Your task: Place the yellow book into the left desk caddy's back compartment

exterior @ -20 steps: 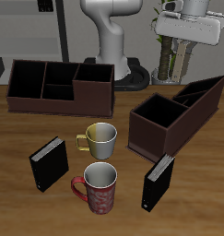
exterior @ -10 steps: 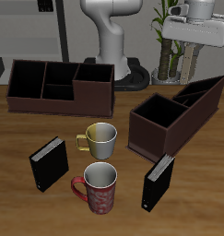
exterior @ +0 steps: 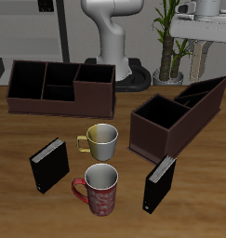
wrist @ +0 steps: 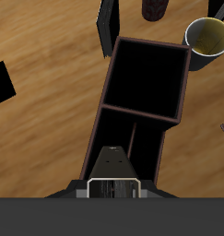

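1. The wrist view shows the yellow book (wrist: 112, 168). It is a dull grey-tan slab with a pale page edge, seen end-on and jutting out from the gripper (wrist: 112, 189). The gripper is clamped on it, though the fingers themselves are out of sight.
2. In that view the book hangs in the air above the left desk caddy (wrist: 110, 72), over the narrow divided end and well clear of the big square compartment.
3. The exterior view shows only the lower part of the gripper (exterior: 206, 20), high up near a leafy plant (exterior: 170, 37) and behind the left desk caddy (exterior: 166, 139). I can pick out the book there.
4. The caddy is a long dark-brown box with thin walls and a matt black inside.
5. Only the exterior view shows all of the other, wider brown caddy (exterior: 59, 88), well apart on the wood-grain table (exterior: 21, 218).
6. Both views show a yellowish mug (exterior: 101, 140) (wrist: 211, 37) beside the caddy.
7. A glossy black book (exterior: 160, 183) (wrist: 108, 18) stands just off the caddy's front end.
8. Only the exterior view gives a clear look at a red patterned mug (exterior: 99, 189) and a second black book (exterior: 49, 165).
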{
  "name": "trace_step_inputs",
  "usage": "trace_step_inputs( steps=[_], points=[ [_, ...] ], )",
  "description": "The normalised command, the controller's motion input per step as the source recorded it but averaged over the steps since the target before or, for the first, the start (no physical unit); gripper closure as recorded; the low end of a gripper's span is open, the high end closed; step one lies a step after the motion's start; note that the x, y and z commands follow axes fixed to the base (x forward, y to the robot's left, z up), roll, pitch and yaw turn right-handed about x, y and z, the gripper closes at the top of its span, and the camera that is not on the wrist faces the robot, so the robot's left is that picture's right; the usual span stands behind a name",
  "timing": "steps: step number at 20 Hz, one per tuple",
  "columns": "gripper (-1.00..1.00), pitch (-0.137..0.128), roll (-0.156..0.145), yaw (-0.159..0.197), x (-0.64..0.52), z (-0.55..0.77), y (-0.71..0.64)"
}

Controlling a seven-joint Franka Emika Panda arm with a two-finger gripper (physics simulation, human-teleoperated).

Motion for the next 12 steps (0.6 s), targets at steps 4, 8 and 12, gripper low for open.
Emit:
trace_step_inputs(
  steps=[4, 8, 12],
  points=[
    [1.00, -0.026, 0.058, 0.042, -0.07, 0.04, 0.07],
    [1.00, -0.022, 0.025, 0.022, 0.02, 0.07, -0.01],
    [1.00, -0.060, 0.018, 0.038, 0.02, 0.08, 0.01]
  ],
)
